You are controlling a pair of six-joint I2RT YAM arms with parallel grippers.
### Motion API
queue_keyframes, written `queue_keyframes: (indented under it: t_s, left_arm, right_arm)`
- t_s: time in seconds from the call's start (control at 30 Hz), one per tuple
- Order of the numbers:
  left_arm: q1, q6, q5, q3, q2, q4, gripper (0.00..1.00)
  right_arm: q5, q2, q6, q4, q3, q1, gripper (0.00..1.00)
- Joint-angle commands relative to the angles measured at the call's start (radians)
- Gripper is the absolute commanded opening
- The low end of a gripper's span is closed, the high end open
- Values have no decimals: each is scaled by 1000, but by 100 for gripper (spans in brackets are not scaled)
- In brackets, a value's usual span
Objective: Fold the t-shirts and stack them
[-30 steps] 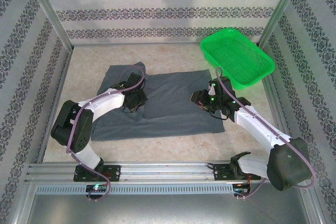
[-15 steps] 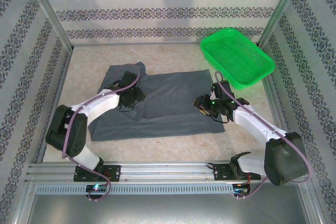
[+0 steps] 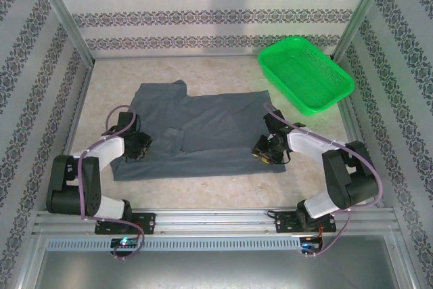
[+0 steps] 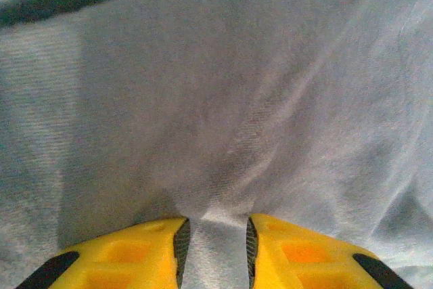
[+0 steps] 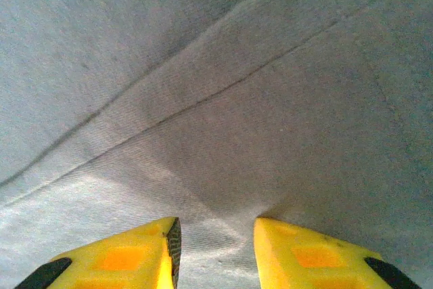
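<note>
- My left pincer (image 3: 139, 145) is pressing on the t-shirt (image 3: 210, 133) at its near left edge. The fingers (image 4: 135, 252) are standing slightly apart with a ridge of cloth between them. I cannot tell whether it is clamped.
- My right pincer (image 3: 262, 151) is pressing beside the t-shirt's near right corner, its fingers (image 5: 128, 258) apart around a pucker. I cannot tell whether it is grasping.
- The t-shirt is lying spread on the table (image 3: 203, 72).
- The green basket (image 3: 338, 79) is sitting just beyond the t-shirt's far right corner.
</note>
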Motion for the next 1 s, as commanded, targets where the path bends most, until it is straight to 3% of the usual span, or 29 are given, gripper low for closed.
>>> queue_keyframes:
  t_s: [0.0,0.17,0.27,0.4,0.53,0.7,0.97]
  left_arm:
    - [108,-56,-31,-93,-7,-67,33]
    - [215,-29,-45,-129,-113,-145,33]
    - [223,-14,-78,-96,-176,-214,38]
    - [221,-7,-153,17,-226,-250,43]
    - [220,109,-155,225,-61,-212,46]
    - [235,163,-83,408,179,-33,44]
    - [283,204,-3,630,480,171,43]
  right_arm:
    - [14,52,32,-70,-13,58,36]
    - [-31,47,123,-52,-28,133,37]
    - [-47,-10,166,-46,-13,165,38]
    - [39,-110,136,-60,75,186,42]
    - [151,-89,15,-62,199,140,45]
    - [268,99,-115,-9,398,55,45]
    - [411,413,-163,-23,730,-30,47]
